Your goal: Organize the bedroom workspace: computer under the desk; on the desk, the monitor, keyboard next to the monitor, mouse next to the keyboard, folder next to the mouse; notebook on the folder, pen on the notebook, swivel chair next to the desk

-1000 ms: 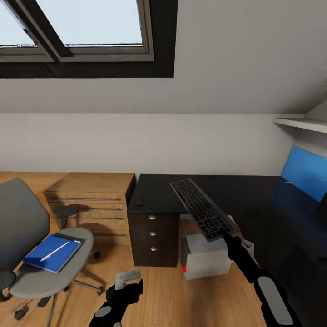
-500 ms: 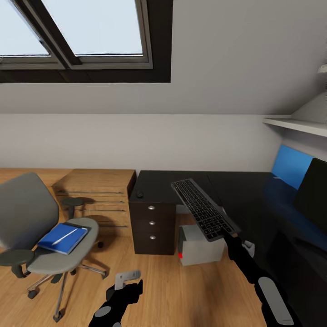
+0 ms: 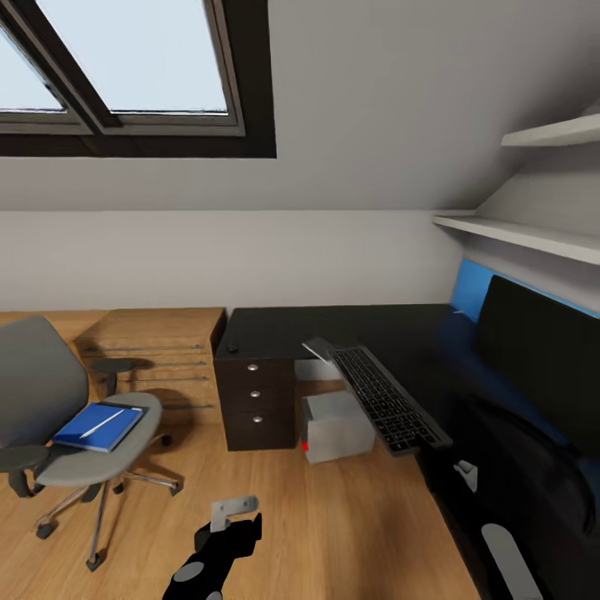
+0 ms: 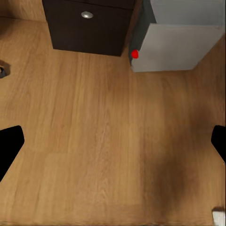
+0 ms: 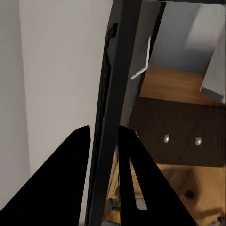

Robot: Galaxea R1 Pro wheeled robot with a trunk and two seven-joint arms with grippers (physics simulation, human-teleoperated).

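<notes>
the right tool (image 5: pixel 103 141) grips the keyboard (image 3: pixel 379 396) by its near end above the worktop (image 3: pixel 333 325) edge, so level it and lower it flat beside the monitor (image 3: pixel 542 358) (the left tool (image 4: pixel 113 141) hangs open over the floor).

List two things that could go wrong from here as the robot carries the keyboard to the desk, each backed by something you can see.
1. The right gripper pinches the keyboard at one end, so the long free end sticks out in the air; it may tilt or slip from the grip.
2. The monitor stands close by on the desk; a swing of the keyboard could knock it.
</notes>
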